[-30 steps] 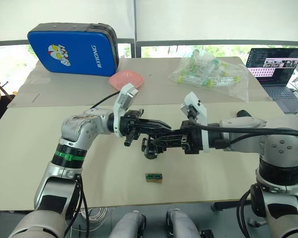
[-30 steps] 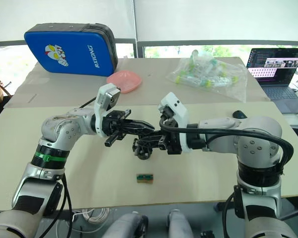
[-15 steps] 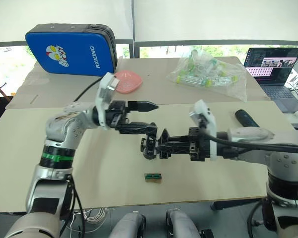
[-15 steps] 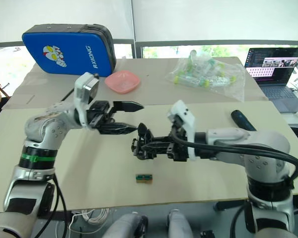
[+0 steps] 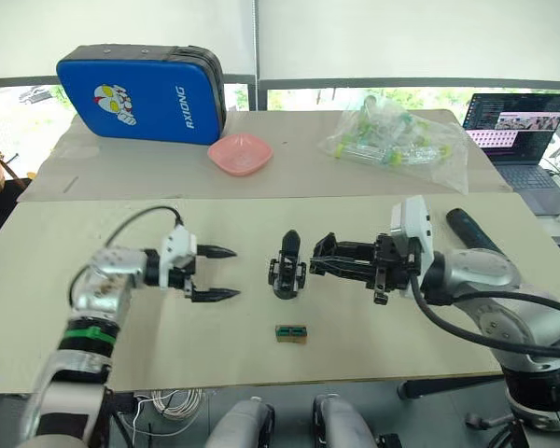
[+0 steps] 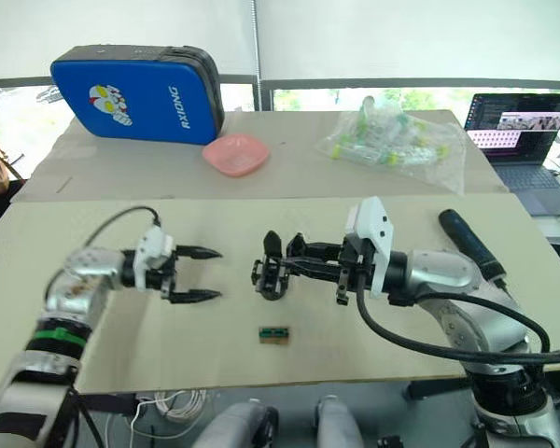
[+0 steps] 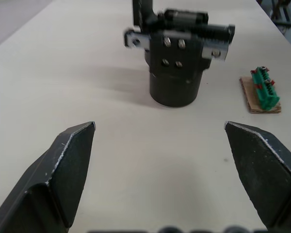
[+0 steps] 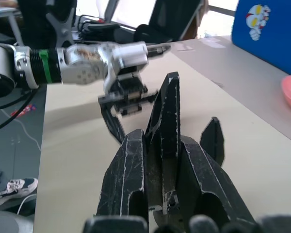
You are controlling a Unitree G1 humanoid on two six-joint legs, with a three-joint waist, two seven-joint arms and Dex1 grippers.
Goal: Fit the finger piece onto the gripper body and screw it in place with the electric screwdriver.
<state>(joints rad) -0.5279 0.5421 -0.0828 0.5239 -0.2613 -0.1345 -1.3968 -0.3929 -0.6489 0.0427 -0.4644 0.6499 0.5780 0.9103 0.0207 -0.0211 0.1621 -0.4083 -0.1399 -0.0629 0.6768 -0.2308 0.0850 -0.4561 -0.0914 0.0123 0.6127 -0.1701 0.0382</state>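
Black gripper body [image 5: 287, 271] stands mid-table in my eye views, one finger piece [image 5: 289, 243] upright on it, one electric screwdriver [image 5: 469, 229] lying far right. My left gripper [image 5: 220, 273] is spread, empty. Left wrist view adds the body's four screw heads. Right wrist view: my right gripper [image 8: 162, 160] clenches something black.

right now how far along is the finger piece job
Partly done: one finger piece stands upright on the gripper body, which rests on the table. In hand: the right gripper grips a separate black part; the left gripper is open, empty. Left: fitting the held part, then screwing; the electric screwdriver lies untouched on the table.
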